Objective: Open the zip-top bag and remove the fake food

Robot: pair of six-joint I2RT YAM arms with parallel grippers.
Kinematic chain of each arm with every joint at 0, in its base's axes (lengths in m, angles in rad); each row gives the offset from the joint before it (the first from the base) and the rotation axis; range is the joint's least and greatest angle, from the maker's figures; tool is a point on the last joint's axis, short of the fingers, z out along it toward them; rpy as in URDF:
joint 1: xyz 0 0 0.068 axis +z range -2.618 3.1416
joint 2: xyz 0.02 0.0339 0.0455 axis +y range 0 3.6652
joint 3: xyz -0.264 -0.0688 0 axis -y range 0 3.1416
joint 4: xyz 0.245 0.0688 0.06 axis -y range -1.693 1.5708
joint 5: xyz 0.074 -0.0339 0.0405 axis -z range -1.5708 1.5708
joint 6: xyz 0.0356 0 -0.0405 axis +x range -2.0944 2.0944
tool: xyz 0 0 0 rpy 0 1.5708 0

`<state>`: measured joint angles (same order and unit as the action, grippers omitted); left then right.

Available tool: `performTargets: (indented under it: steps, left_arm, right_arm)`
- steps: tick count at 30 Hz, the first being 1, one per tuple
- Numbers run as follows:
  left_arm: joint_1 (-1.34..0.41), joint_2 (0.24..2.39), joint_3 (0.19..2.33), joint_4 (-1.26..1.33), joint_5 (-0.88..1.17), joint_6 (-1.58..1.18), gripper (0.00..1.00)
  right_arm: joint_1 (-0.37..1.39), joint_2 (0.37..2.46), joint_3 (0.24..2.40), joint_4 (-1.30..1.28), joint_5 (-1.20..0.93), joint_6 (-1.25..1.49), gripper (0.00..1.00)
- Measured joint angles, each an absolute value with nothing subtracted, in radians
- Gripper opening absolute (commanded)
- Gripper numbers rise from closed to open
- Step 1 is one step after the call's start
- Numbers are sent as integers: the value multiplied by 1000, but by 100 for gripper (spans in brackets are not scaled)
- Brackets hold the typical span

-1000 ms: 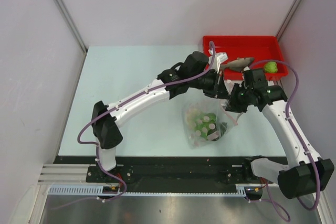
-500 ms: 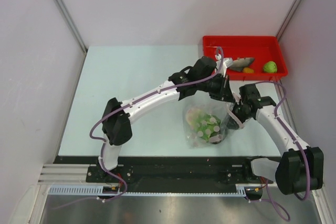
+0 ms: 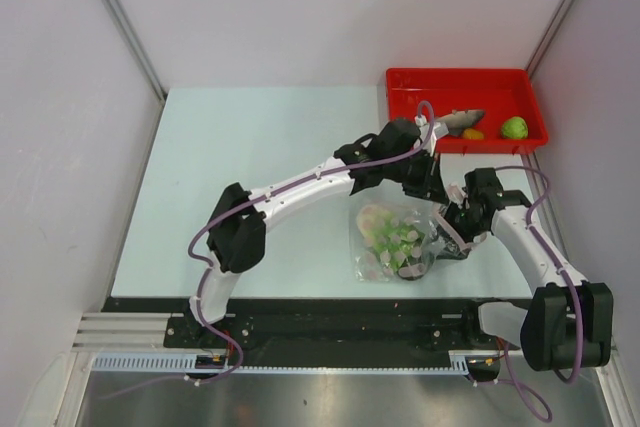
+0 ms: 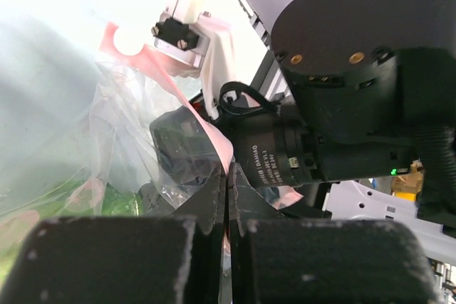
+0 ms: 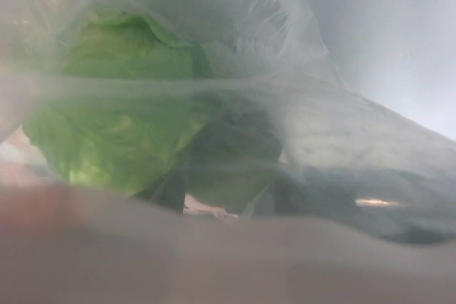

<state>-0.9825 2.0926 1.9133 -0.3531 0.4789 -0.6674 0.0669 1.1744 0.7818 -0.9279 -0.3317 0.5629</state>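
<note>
The pale table (image 3: 250, 147) stretches well to the left of the red tray (image 3: 455, 74). Across it the left arm (image 3: 300, 182) reaches toward the tray's near left corner. The zip-top bag (image 3: 372, 215) lies on the table on the near side of the tray, below its left end and apart from it. Its clear, crinkled plastic is gathered upward toward the tray. A leafy green lettuce-like piece (image 3: 398, 237) sits inside, and the right wrist view shows it only through blurred film. Between the bag and the tray, the left gripper (image 4: 226, 189) has its fingers pressed together on the bag's pinkish zip strip (image 4: 210, 129), which runs down into the pinch. Just right of that, and likewise on the near side of the tray, the right gripper (image 3: 452, 232) is at the bag's right edge, touching or buried in the plastic. Its fingers are apart, though plastic covers its camera. Inside the tray, along the near wall, the grey fish (image 3: 462, 121) lies left of centre. The orange-brown round fruit (image 3: 473, 134) is just beside it, and the light green round fruit (image 3: 514, 128) lies further toward the tray's right end.
</note>
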Motion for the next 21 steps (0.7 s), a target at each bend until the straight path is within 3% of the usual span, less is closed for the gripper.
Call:
performTargets:
  steps: [6, 18, 21]
  left_arm:
    - [-989, 2093, 1913, -353, 483, -681, 0]
    - [-1006, 2114, 1904, -353, 485, -692, 0]
    - [-1008, 2114, 1883, -350, 485, -693, 0]
  right_arm:
    - [65, 1167, 725, -906, -347, 559, 58]
    - [80, 1283, 601, -696, -453, 642, 73]
    - [83, 1309, 576, -646, -468, 659, 69]
